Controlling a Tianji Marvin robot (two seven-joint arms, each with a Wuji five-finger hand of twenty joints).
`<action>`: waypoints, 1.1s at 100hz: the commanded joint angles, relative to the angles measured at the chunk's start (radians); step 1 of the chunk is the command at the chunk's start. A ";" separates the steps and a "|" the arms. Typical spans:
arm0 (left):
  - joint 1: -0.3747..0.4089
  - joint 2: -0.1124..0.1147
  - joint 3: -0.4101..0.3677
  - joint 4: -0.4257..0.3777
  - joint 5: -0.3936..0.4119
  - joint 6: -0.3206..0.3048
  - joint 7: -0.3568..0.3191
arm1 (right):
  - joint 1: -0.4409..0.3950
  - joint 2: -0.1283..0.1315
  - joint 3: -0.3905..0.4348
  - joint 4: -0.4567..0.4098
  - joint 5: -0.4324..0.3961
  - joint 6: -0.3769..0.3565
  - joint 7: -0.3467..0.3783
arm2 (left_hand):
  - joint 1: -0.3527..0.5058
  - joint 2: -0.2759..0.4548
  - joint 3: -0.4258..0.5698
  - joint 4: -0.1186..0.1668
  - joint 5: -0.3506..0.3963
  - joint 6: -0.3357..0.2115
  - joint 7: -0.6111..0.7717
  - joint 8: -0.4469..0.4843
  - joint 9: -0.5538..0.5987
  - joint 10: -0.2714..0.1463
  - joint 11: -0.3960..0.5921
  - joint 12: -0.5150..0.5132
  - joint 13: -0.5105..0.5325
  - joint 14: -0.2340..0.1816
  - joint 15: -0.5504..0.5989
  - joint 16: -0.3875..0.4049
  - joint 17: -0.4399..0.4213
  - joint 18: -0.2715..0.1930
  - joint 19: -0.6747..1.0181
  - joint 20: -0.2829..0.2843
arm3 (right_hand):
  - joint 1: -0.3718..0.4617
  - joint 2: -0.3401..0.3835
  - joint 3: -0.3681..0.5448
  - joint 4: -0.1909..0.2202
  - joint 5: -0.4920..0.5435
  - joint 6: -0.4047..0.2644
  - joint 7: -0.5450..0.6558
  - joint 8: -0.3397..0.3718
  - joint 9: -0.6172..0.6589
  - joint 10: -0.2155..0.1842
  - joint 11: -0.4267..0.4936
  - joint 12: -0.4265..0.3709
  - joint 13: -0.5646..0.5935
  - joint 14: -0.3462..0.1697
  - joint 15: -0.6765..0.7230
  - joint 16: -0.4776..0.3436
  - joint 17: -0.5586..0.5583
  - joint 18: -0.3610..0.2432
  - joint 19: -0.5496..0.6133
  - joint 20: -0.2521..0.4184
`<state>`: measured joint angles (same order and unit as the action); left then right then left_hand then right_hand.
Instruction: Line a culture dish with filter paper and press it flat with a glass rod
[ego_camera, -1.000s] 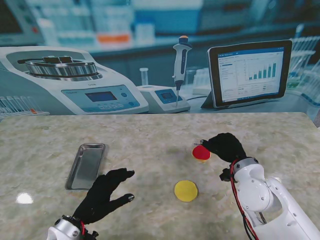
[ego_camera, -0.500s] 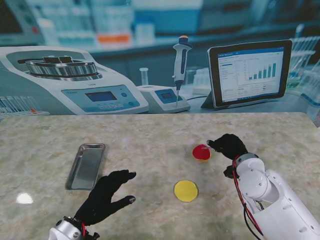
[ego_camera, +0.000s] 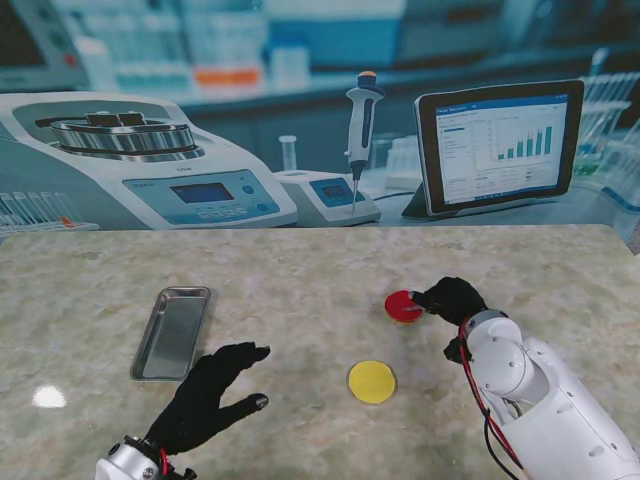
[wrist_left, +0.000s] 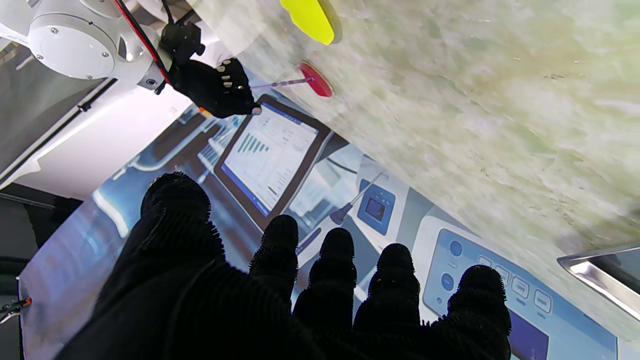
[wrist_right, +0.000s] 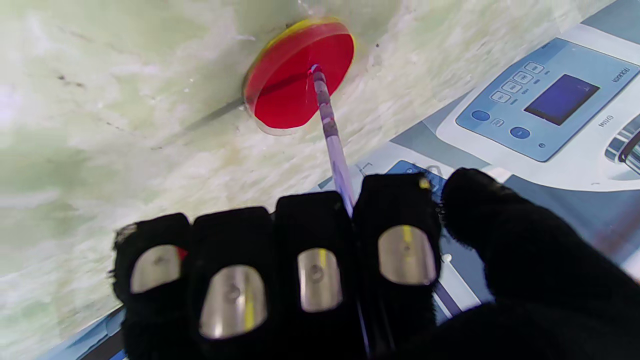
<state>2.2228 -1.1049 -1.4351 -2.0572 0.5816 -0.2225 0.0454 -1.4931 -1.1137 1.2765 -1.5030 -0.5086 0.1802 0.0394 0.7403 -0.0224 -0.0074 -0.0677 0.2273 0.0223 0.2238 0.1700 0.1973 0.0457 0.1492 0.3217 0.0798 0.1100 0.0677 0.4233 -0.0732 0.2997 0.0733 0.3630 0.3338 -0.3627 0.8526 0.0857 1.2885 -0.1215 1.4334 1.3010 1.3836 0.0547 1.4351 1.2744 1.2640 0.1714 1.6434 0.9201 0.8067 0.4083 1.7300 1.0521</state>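
Note:
A small round culture dish (ego_camera: 403, 305) (wrist_right: 299, 75) (wrist_left: 316, 86) with red filter paper in it sits on the marble table, right of centre. My right hand (ego_camera: 452, 298) (wrist_right: 320, 260) (wrist_left: 215, 90) is shut on a thin clear glass rod (wrist_right: 331, 135) (wrist_left: 280, 84). The rod's tip touches the red paper near the dish's middle. A yellow disc (ego_camera: 372, 381) (wrist_left: 310, 19) lies flat nearer to me, apart from the dish. My left hand (ego_camera: 208, 392) (wrist_left: 280, 300) hovers open at the near left, fingers spread, holding nothing.
A shallow steel tray (ego_camera: 172, 332) (wrist_left: 605, 272) lies on the left, just beyond my left hand. A printed lab backdrop with a tablet picture (ego_camera: 498, 145) stands along the table's far edge.
My right hand has drawn slightly nearer to me and lowered, bringing the rod's tip down onto the red paper in the dish. The left hand has barely shifted.

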 joint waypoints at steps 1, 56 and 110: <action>0.009 -0.001 -0.001 -0.009 -0.002 -0.003 -0.004 | -0.003 0.002 -0.004 0.011 -0.004 0.012 0.015 | -0.009 0.041 -0.024 0.026 -0.015 0.000 -0.010 -0.006 -0.038 -0.014 -0.021 -0.003 -0.033 -0.032 -0.012 -0.014 -0.003 -0.030 -0.048 -0.040 | 0.002 -0.005 0.025 0.000 0.064 0.034 0.077 -0.004 0.054 -0.014 0.051 0.015 0.041 -0.022 0.076 0.029 0.024 0.016 0.149 -0.018; 0.014 -0.003 -0.005 -0.012 -0.010 -0.007 0.000 | -0.009 0.011 -0.004 -0.001 -0.078 0.101 0.032 | -0.008 0.040 -0.024 0.026 -0.013 0.001 -0.009 -0.005 -0.038 -0.012 -0.021 -0.002 -0.031 -0.032 -0.012 -0.013 -0.003 -0.029 -0.044 -0.048 | 0.012 0.000 0.014 0.001 0.064 0.037 0.077 -0.005 0.054 -0.015 0.054 0.017 0.041 -0.024 0.083 0.032 0.034 0.019 0.155 -0.022; 0.021 -0.005 -0.011 -0.014 -0.017 -0.013 0.005 | -0.004 0.003 -0.008 -0.031 -0.055 0.061 0.005 | -0.008 0.041 -0.024 0.026 -0.012 0.001 -0.009 -0.005 -0.037 -0.014 -0.020 -0.002 -0.030 -0.031 -0.012 -0.013 -0.004 -0.029 -0.042 -0.052 | 0.012 0.002 0.011 0.000 0.064 0.037 0.077 -0.006 0.054 -0.015 0.054 0.016 0.041 -0.024 0.083 0.031 0.034 0.019 0.156 -0.023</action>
<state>2.2361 -1.1074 -1.4457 -2.0647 0.5676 -0.2336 0.0517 -1.5034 -1.1069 1.2815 -1.5328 -0.5612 0.2398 0.0323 0.7403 -0.0204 -0.0074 -0.0677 0.2273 0.0223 0.2237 0.1700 0.1973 0.0457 0.1491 0.3217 0.0798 0.1099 0.0677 0.4233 -0.0732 0.2994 0.0733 0.3516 0.3377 -0.3627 0.8526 0.0857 1.2885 -0.1235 1.4470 1.3007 1.3848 0.0533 1.4408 1.2744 1.2644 0.1711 1.6439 0.9324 0.8140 0.4083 1.7313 1.0505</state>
